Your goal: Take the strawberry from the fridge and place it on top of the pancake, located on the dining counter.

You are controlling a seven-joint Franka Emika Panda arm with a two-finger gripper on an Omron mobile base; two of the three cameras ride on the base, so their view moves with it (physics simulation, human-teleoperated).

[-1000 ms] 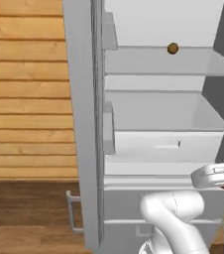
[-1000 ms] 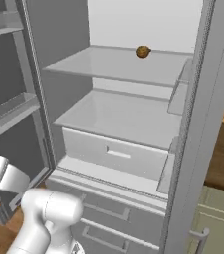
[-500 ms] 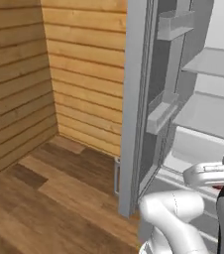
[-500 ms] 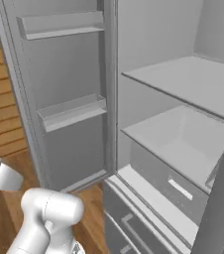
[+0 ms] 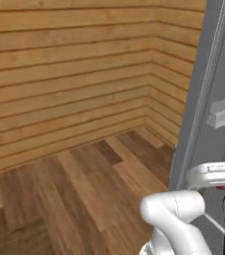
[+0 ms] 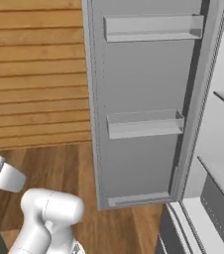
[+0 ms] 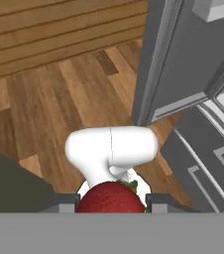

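The pincer [image 7: 112, 207] is closed on the strawberry [image 7: 112, 199], which sits between its two dark tips at the bottom of the hand view, green leaf at its upper right. Beyond the fruit lies the wood floor [image 7: 44, 104]. To the right of the pincer stands the fridge [image 7: 193, 74], its door [image 6: 143, 99] swung open, two shelves on the door's inner side, drawers low down. Farthest off, behind the floor, runs a plank wall [image 5: 69, 69].

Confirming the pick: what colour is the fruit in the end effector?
Red, with a bit of green leaf: the strawberry, clearest in the hand view.
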